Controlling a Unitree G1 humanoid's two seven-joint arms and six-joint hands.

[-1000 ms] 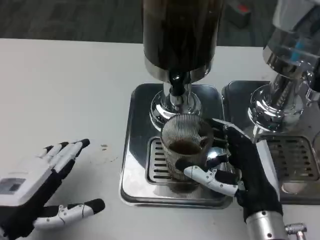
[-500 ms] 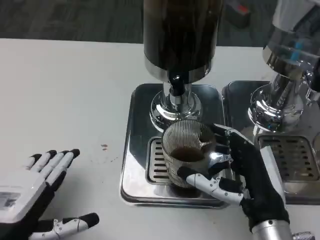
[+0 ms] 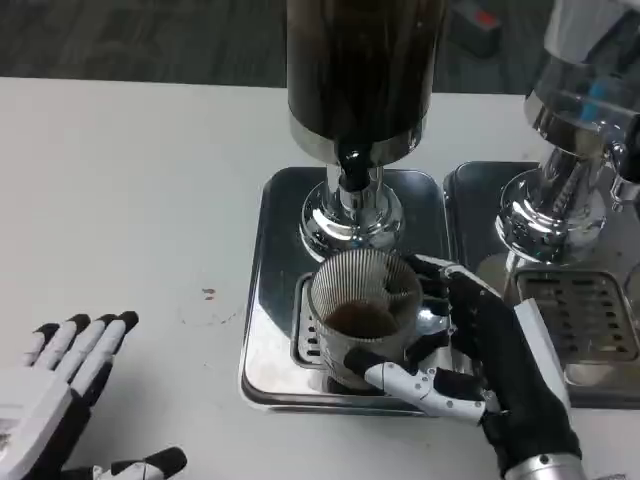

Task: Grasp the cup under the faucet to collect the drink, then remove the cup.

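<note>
A ribbed glass cup (image 3: 362, 318) is seen held in the air above a steel drip tray (image 3: 268, 290), just in front of the chrome base of the dispenser (image 3: 355, 90). A dark drink is visible in the lower part of the cup. The black faucet (image 3: 350, 168) is located under the dispenser's dark tank, slightly behind the cup's rim rather than directly over its centre.

The cup is gripped by the right hand (image 3: 480, 355). The thumb is wrapped across the cup's near, lower wall, while the fingers (image 3: 432, 270) are curved around its right and far side; contact is seen on both sides. The silver forearm is seen entering from the lower right corner.

The left hand (image 3: 55, 385) is observed low on the left, above the white table (image 3: 130, 200), well apart from the tray. Its fingers are extended and slightly spread, the thumb is held off to the side, and nothing is held in it.

A second steel tray (image 3: 600, 390) with its own grate is noted to the right of the first, touching or nearly touching it; which cannot be told. A second chrome dispenser base (image 3: 555, 205) is seen on it. A small reddish spot (image 3: 208, 293) is recorded on the table surface, left of the first tray.
</note>
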